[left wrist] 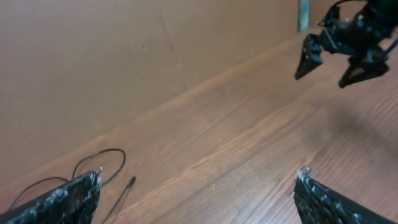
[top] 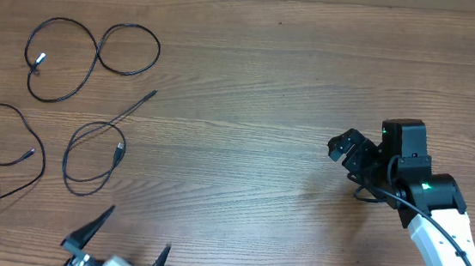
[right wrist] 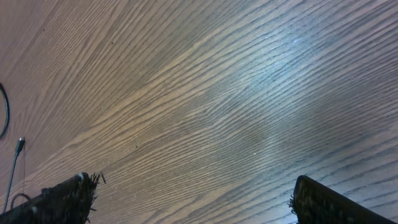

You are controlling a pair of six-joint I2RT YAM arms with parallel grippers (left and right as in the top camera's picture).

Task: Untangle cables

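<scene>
Three thin black cables lie apart on the left of the wooden table. One makes a figure-eight (top: 98, 52) at the back left. A second (top: 28, 156) loops at the far left. The third (top: 127, 110) is a loop with a straight tail pointing back-right. My left gripper (top: 140, 228) is at the front edge, open, nothing between its fingers. In the left wrist view (left wrist: 199, 177) a cable loop (left wrist: 102, 163) and plug tip (left wrist: 130, 182) lie ahead by the left finger. My right gripper (top: 339, 156) hovers at the right, open and empty. In the right wrist view (right wrist: 193, 186) a cable end (right wrist: 15, 162) shows at the left edge.
The right arm (top: 437, 219) reaches in from the front right corner. The right gripper (left wrist: 339, 56) also shows at the top right of the left wrist view. Bare wood table (top: 250, 82) spans the middle and back.
</scene>
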